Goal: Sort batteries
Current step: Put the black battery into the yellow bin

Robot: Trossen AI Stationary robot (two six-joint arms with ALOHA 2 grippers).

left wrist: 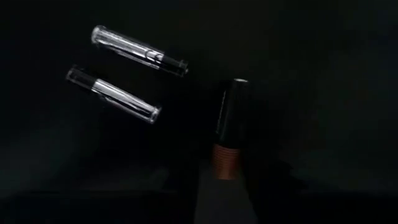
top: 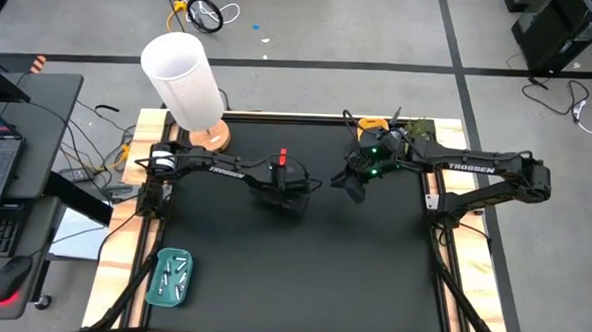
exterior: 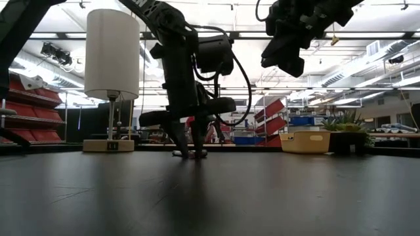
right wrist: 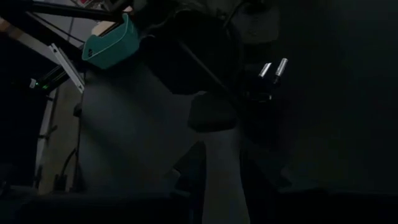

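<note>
In the left wrist view two silver batteries [left wrist: 138, 50] [left wrist: 112, 94] lie side by side on the black table. Beside them lies a dark battery [left wrist: 233, 118] with a copper-pink end. My left gripper [left wrist: 225, 186] [top: 285, 191] [exterior: 190, 152] is down at the table's middle, shut on that dark battery. My right gripper [top: 353, 187] [exterior: 282, 56] [right wrist: 219, 186] hangs raised to its right, open by a narrow gap and holding nothing. A teal tray [top: 169, 278] near the left front corner holds several batteries. A yellow tray [top: 376, 123] sits at the far edge. My left gripper pinches the dark battery at its copper-pink end [left wrist: 227, 163] between its two fingers. The fingers [exterior: 182, 145] come from above, pointing down, one on each long side. The battery lies flat on the table, and its dark end sticks out beyond the fingertips.
A white-shaded lamp [top: 185, 76] on a wooden base stands at the far left corner. Wooden rails [top: 122, 249] frame the black mat. Bare mat [top: 301, 276] stretches toward the near edge. A desk with a laptop and mouse stands beyond the left edge.
</note>
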